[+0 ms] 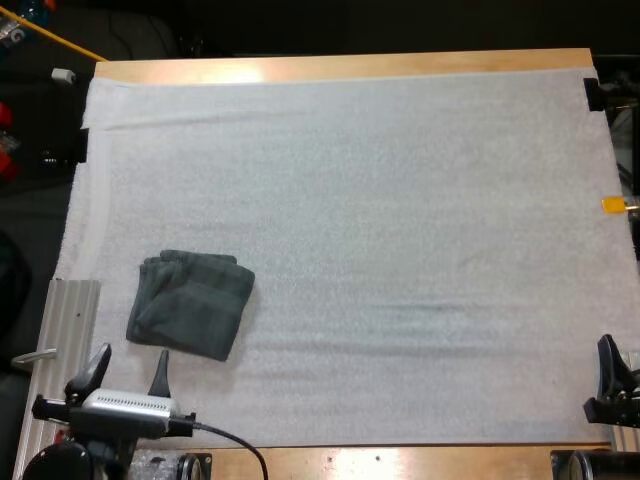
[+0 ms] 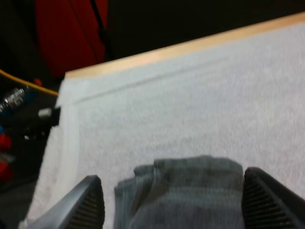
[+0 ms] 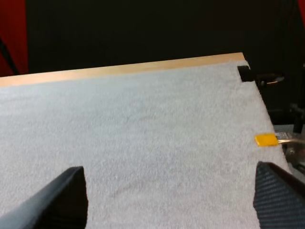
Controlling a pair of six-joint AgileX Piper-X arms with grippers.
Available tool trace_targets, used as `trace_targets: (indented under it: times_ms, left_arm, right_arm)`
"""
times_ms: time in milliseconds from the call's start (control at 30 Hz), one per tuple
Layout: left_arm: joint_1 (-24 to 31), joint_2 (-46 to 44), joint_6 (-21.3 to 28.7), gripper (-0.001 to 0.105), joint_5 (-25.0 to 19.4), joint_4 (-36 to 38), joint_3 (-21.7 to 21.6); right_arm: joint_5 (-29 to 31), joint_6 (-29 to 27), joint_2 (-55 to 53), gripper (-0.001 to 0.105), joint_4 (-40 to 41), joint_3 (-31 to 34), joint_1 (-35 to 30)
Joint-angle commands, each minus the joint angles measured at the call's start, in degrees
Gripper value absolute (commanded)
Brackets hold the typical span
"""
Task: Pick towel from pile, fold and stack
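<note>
A dark grey-green towel, folded into a thick pad, lies on the white mat toward its near left part. My left gripper hovers just short of the towel's near edge, open, with nothing between its fingers. In the left wrist view the folded towel lies between and beyond the spread fingertips. My right gripper hovers near the mat's near right corner. In the right wrist view its fingers stand wide apart over bare mat.
A ribbed metal rail runs along the left edge of the table beside the towel. The wooden table edge borders the mat's far side. A black clamp sits at the far right corner.
</note>
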Motion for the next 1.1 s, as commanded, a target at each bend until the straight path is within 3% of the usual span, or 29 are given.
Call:
trace_targets:
  times_ms: [0,267,700,1067]
  left_arm:
    - [-0.1,-7.5,0.0,0.059,0.4,-1.1,0.5]
    - [-0.1,-7.4,0.0,0.059,0.4,-2.0,6.7]
    - [-0.1,-7.3,0.0,0.059,0.4,-4.0,7.5]
    - [-0.1,-7.3,0.0,0.059,0.4,-4.0,7.5]
  right_arm:
    - [0.2,-0.1,-2.1,0.07,-0.4,-0.1,-0.1]
    - [0.2,-0.1,-2.1,0.07,-0.4,-0.1,-0.1]
    - [0.2,-0.1,-2.1,0.07,-0.5,0.2,-0.1]
    - [0.2,-0.1,-2.0,0.07,-0.4,7.1,-0.1]
